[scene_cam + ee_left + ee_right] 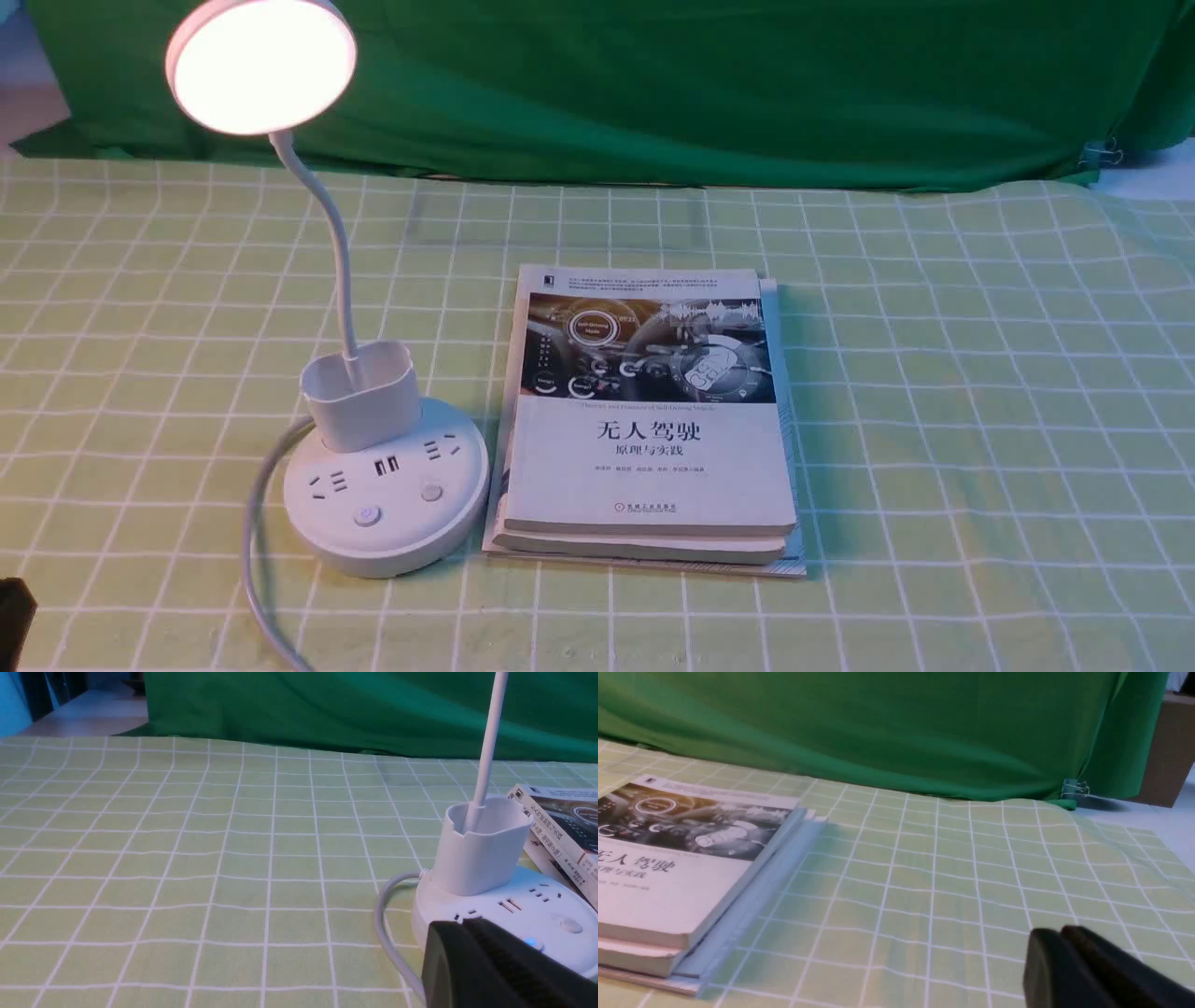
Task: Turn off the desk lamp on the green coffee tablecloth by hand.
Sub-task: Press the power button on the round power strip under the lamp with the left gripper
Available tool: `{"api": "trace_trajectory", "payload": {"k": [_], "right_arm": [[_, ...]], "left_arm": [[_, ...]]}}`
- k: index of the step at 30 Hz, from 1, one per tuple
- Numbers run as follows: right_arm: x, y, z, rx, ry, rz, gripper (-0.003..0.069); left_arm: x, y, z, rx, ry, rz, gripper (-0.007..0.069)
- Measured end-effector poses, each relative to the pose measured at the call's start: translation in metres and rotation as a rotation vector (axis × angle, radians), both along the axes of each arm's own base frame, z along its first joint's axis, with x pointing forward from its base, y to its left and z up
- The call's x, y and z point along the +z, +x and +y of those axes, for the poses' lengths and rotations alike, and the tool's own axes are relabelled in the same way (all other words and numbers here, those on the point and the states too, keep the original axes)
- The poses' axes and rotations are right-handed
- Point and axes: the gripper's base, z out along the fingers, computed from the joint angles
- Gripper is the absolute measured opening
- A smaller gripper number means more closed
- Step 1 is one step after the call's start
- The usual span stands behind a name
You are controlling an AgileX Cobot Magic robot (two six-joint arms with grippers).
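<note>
Front view, reaching step: desk lamp [359,397] lit on the green coffee tablecloth [934,373] just beside the books [653,457], left hand [460,928] at the lower left edge, away from its base, jaws pressed together, holding nothing; next, likely a soft press on the glowing button [530,943].

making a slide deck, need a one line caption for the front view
Desk lamp, lit, beside a stack of books on the green coffee tablecloth, backed by a dark green drape.

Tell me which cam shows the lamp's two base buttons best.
Front view: both buttons on the desk lamp sit unobstructed, facing the camera. Left wrist view: the fingers of the left gripper partly hide the blue-lit one. Right wrist view: no lamp.
</note>
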Motion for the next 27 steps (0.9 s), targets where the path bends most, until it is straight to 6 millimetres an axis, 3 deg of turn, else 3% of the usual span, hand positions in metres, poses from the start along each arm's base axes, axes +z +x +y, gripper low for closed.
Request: {"api": "trace_trajectory", "payload": {"k": [14,16,19,20,21,27], "right_arm": [[0.000,0.000,0.000,0.000,0.000,0.000,0.0029],[0.000,0.000,0.000,0.000,0.000,0.000,0.0029],[0.000,0.000,0.000,0.000,0.000,0.000,0.0029],[0.000,0.000,0.000,0.000,0.000,0.000,0.0029],[0.000,0.000,0.000,0.000,0.000,0.000,0.0029],[0.000,0.000,0.000,0.000,0.000,0.000,0.0029]], "left_arm": [[0.003,0.000,0.002,0.006,0.103,-0.031,0.0001],[0.011,0.001,0.000,0.012,-0.071,-0.120,0.0001],[0.023,0.001,0.003,0.040,-0.469,-0.260,0.0001],[0.023,0.001,0.003,0.040,-0.476,-0.260,0.0001],[0.027,0.000,0.005,0.054,-0.622,-0.309,0.0001],[0.031,-0.001,0.007,0.065,-0.725,-0.350,0.0001]]}}
